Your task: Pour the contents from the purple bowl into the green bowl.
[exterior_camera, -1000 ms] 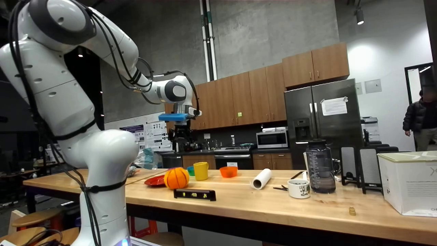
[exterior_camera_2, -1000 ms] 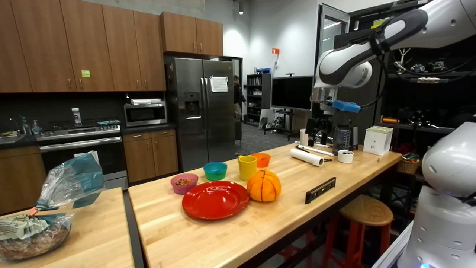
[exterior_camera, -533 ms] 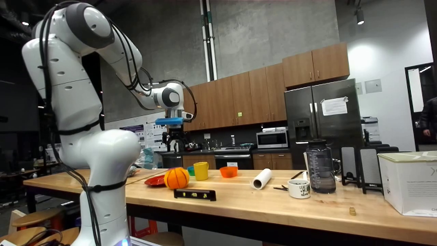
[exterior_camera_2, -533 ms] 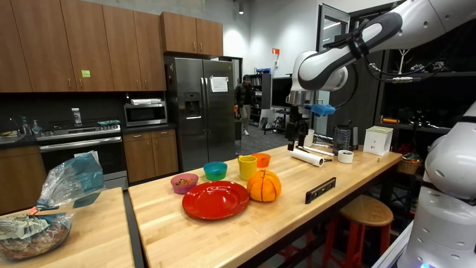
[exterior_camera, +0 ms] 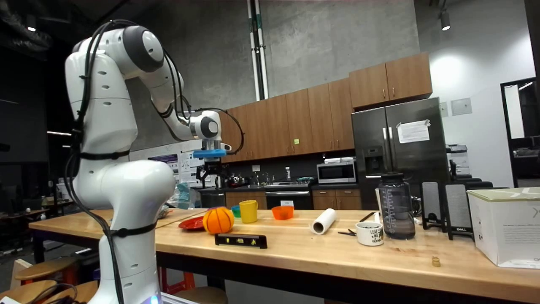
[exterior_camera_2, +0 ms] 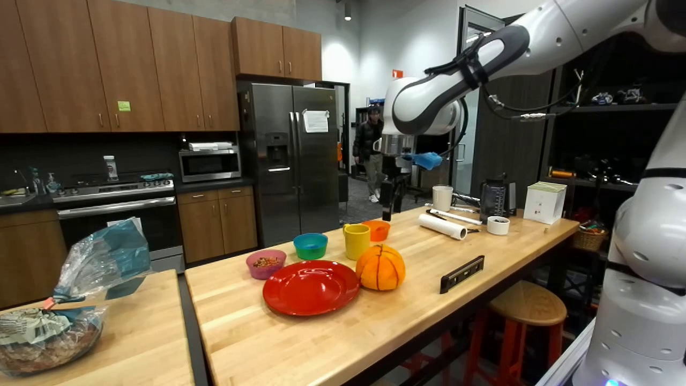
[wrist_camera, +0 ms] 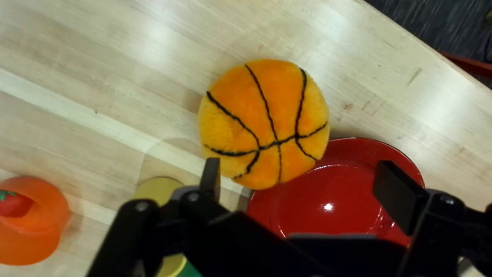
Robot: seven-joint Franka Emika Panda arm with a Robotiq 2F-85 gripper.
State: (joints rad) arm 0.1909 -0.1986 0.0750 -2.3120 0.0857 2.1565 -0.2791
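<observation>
Bowl (exterior_camera_2: 261, 273), pinkish purple, brownish bits (exterior_camera_2: 266, 262) inside

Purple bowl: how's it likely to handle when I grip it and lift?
The purple bowl looks thin-walled and translucent, like plastic, so it is probably light and may flex under a hard squeeze. Its smooth-looking sides could slip if pinched lightly. The small bits inside look loose, so they may shift and spill if it tilts.

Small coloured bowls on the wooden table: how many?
3. In an exterior view, left to right: translucent purple bowl beside the round red plate, round blue-green bowl, orange bowl behind the cylindrical yellow mug. The blue-green may be two nested; others may be hidden.
</observation>
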